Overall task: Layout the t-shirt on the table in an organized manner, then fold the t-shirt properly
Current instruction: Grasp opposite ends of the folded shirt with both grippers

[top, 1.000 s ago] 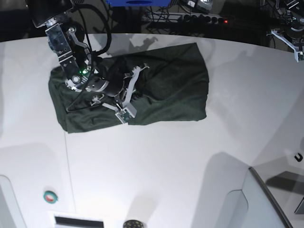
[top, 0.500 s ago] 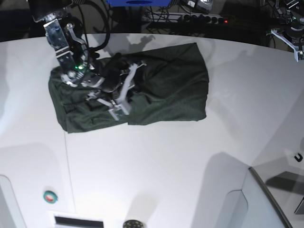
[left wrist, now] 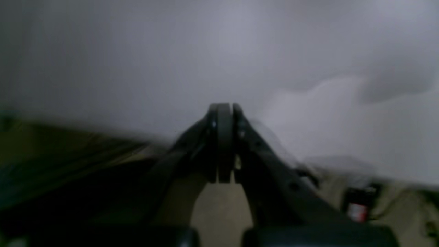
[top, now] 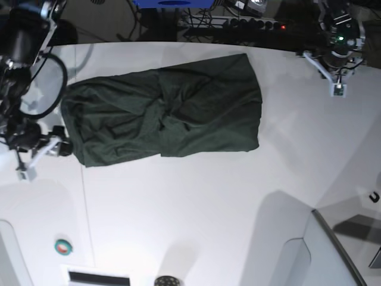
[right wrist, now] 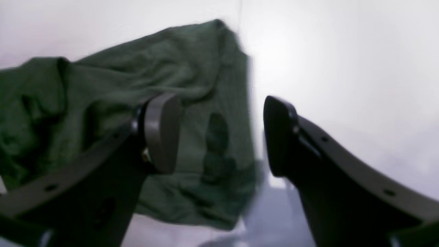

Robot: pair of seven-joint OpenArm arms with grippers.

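Observation:
The dark green t-shirt [top: 166, 116] lies as a wrinkled, folded-over rectangle on the white table [top: 196, 208], left of centre. My right gripper [top: 41, 159] hovers just off the shirt's left lower corner, open with nothing between its fingers. In the right wrist view the open right gripper [right wrist: 221, 133] frames the t-shirt [right wrist: 192, 85] edge against the table [right wrist: 343, 68]. My left gripper [top: 337, 88] hangs over the far right edge, well away from the shirt. The left wrist view is blurred, but the left gripper [left wrist: 224, 113] is shut and empty.
A thin dark seam [top: 86, 202] runs down the table's left part. A green-and-red button [top: 63, 246] and a slot [top: 98, 277] sit near the front left. A grey panel [top: 333, 250] fills the front right corner. A power strip [top: 256, 24] lies behind the table.
My right gripper has let go of the shirt's middle, opened, and swung off to the shirt's left side. The left arm has shifted slightly inward at the far right.

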